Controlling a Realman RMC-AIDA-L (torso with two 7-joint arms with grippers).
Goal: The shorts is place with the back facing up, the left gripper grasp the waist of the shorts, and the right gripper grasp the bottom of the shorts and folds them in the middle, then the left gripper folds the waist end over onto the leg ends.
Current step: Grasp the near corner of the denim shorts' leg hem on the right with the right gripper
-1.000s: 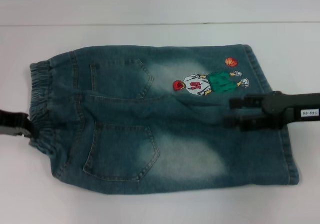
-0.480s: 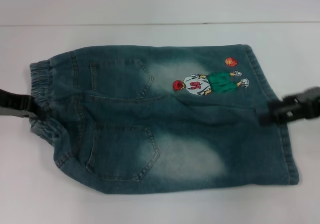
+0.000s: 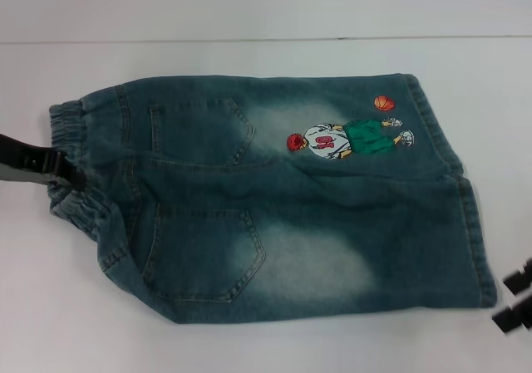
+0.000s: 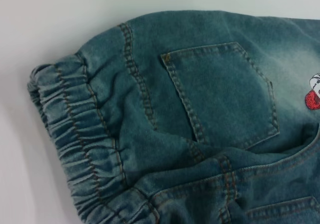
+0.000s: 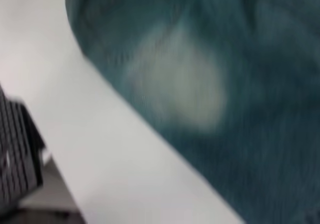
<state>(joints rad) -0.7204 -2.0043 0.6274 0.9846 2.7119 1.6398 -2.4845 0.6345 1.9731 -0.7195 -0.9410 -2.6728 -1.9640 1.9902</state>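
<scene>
Head view: shorts (image 3: 274,198) lie flat on the white table (image 3: 249,12), back up, waist (image 3: 71,169) toward the left edge, leg ends (image 3: 465,198) toward the right edge. Both pockets show, cartoon on the far leg. Left gripper (image 3: 73,176) sits at the waist, tips touching the elastic band where the fabric bunches; can't tell if it is clenched on the cloth. Right gripper (image 3: 514,296) is at the near right corner, off the shorts, just beside the near hem; two finger ends visible with a gap between them, released. Left wrist view: ruffled waist (image 4: 80,144) and one pocket close up.
</scene>
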